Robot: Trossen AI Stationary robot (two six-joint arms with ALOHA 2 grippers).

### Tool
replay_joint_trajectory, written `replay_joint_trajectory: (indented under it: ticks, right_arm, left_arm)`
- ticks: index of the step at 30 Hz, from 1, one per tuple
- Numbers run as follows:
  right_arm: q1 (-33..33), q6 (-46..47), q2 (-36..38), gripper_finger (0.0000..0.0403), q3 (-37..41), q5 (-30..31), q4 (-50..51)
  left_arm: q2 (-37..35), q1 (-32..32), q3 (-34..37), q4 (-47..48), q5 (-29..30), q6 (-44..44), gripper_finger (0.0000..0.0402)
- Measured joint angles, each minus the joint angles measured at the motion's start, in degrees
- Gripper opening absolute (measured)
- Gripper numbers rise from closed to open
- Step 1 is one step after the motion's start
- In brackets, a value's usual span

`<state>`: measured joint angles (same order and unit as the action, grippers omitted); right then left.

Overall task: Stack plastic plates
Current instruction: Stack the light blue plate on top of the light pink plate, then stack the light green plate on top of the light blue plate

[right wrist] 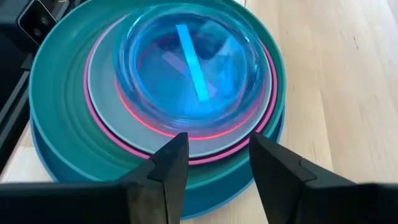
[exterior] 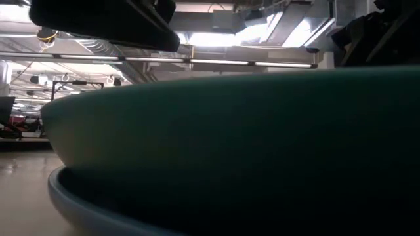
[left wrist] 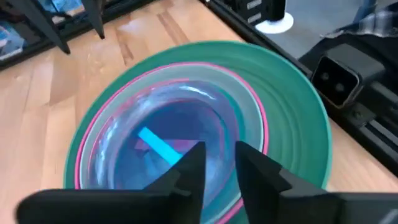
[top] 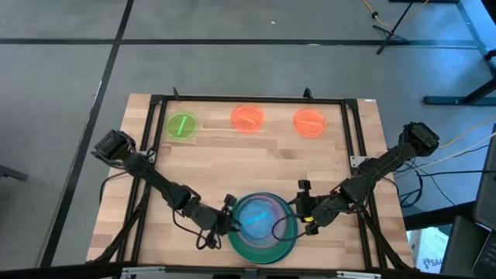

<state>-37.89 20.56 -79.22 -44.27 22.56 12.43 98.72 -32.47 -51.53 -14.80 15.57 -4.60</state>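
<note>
You have most of the job behind you, judging by how things lie. At the lower centre of the high view sits the stack (top: 262, 225): a blue plate (right wrist: 56, 163) at the bottom, a large green plate (right wrist: 62, 81) on it, then a magenta plate (right wrist: 102, 121), a pale teal plate (right wrist: 106, 81), and a clear blue plate (right wrist: 186, 62) on top with a bright blue strip showing through it.

Three small plates are left, in a row along the upper edge of the table (top: 232, 155), well apart from the stack: a neon green plate (top: 182, 125) at upper left, then an orange plate (top: 248, 118) at upper centre and a second orange plate (top: 309, 122) to its right.

The left gripper (left wrist: 219, 163) hangs at the stack's left rim, its fingers slightly apart and holding nothing. The right gripper (right wrist: 217, 165) is at the stack's right rim, its fingers spread wider, also with nothing between them.

Only the high view shows you the three plates still out. The wrist views are the ones that let you count the layers and see the finger gaps. The low view gives you only the dark side of the green plate resting in the blue one, filling the frame, with the room's ceiling lights behind.
</note>
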Motion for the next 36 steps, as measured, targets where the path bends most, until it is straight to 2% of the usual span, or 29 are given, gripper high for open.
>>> replay_joint_trajectory:
  ticks: [5, 11, 16, 19, 23, 26, 30, 36]
  right_arm:
    - [0.0, 0.0, 0.0, 0.0161, 0.0, -0.01, 0.15]
    - [0.0, 0.24, -0.61, 0.0161, 0.0, 2.97, -0.55]
    - [0.04, 0.57, -2.89, 0.0161, 0.0, 7.69, -2.87]
    - [0.04, 0.64, -4.47, 0.0161, 0.0, 11.1, -3.85]
    - [0.04, 0.79, -6.29, 0.0161, 0.0, 13.52, -4.17]
    - [0.04, 1.46, -7.46, 0.0161, 0.0, 13.92, -5.36]
    - [0.04, 1.51, -8.29, 0.0161, 0.0, 14.32, -5.32]
    - [0.04, 1.51, -8.41, 0.0161, 0.0, 14.39, -5.34]
  left_arm:
    - [-4.94, -0.03, 0.0, 4.22, 2.89, 0.3, 0.0109]
    - [-14.0, 0.64, 0.0, 19.28, 17.2, 6.92, 0.0112]
    - [-19.32, 3.15, 0.0, 34.96, 30.05, 17.63, 0.0112]
    - [-20.3, 6.54, 0.01, 45.88, 34.36, 28.37, 0.0112]
    - [-20.24, 12.99, 0.02, 58.69, 33.05, 38.01, 0.0118]
    - [-19.95, 18.46, 0.02, 64.09, 29.52, 41.38, 0.0136]
    - [-19.98, 25.92, 0.05, 66.57, 23.54, 42.37, 0.0153]
    - [-20.0, 35.74, 3.54, 66.15, 18.67, 38.73, 0.0155]
